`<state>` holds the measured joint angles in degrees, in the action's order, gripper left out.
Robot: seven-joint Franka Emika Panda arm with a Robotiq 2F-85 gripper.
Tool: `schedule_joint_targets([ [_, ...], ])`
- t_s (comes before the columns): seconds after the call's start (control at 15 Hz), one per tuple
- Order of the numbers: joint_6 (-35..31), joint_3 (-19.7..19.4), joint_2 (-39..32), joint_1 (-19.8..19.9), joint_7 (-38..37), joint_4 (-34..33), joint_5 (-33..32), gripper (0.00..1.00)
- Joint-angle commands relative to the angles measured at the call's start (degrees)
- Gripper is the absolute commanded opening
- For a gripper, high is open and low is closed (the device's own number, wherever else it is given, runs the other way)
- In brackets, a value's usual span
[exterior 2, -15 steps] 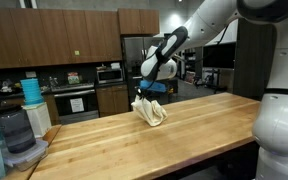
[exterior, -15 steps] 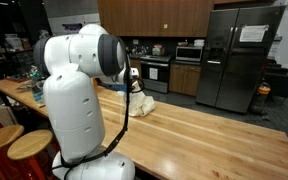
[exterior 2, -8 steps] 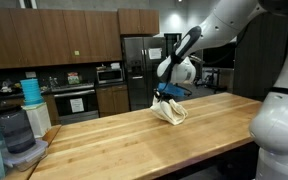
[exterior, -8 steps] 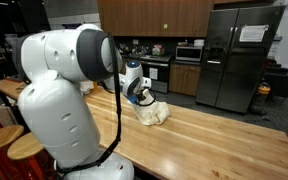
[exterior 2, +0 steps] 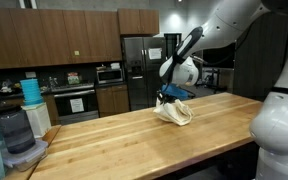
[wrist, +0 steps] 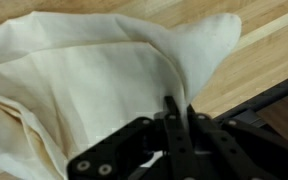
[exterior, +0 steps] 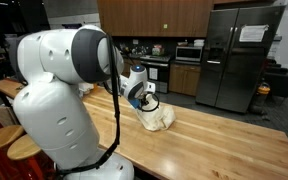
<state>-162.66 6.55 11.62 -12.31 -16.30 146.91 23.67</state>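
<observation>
Pincer [wrist: 180, 108] clenched on a fold of the cream cloth [wrist: 84, 80]; cloth bunched on the wooden surface [exterior 2: 104, 140]. Jug [exterior 2: 17, 132] stands at the surface's far end, well apart; contents not discernible.

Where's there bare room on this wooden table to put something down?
The table is bare between the cloth and the containers at its end. It is also bare from the cloth along the stretch in front of the fridge. It is crowded by the containers and around the gripper, which pinches the cloth.
</observation>
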Motion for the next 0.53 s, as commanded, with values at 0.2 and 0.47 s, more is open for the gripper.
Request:
schedule_joint_targets([
  [0.2, 6.0, 2.8, -4.1, -5.9, 9.1, -6.9, 1.6, 0.02],
  [0.47, 12.4, 6.6, -10.1, -7.7, 12.0, -14.6, 0.3, 0.02],
])
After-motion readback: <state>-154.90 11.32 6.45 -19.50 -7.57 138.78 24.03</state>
